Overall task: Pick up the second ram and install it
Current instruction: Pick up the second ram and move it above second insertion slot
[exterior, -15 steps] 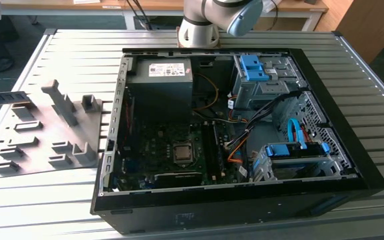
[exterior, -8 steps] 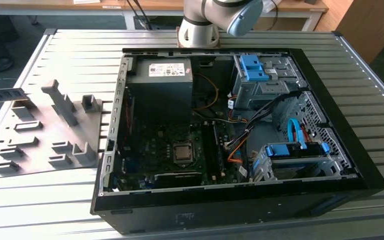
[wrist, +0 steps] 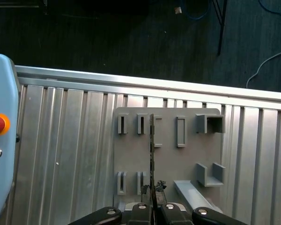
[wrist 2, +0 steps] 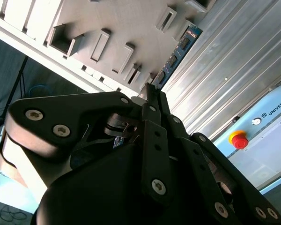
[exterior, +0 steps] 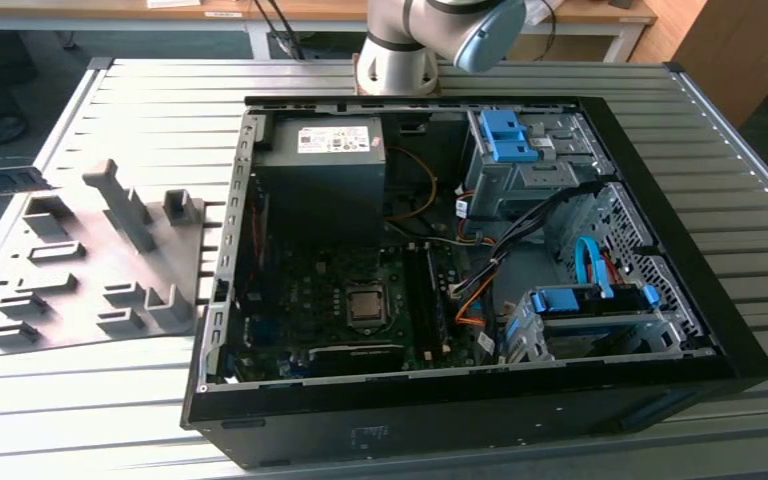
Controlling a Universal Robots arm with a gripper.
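Second wrist view shows pincer clamping second ram.

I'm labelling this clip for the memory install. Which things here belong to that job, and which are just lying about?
Job: memory stick, pinched in the gripper; open computer case.
Lying about: grey holder tray, red stop button, slatted metal table.

The gripper pinches a thin memory stick, seen edge-on, over the grey holder plate on the ribbed table.
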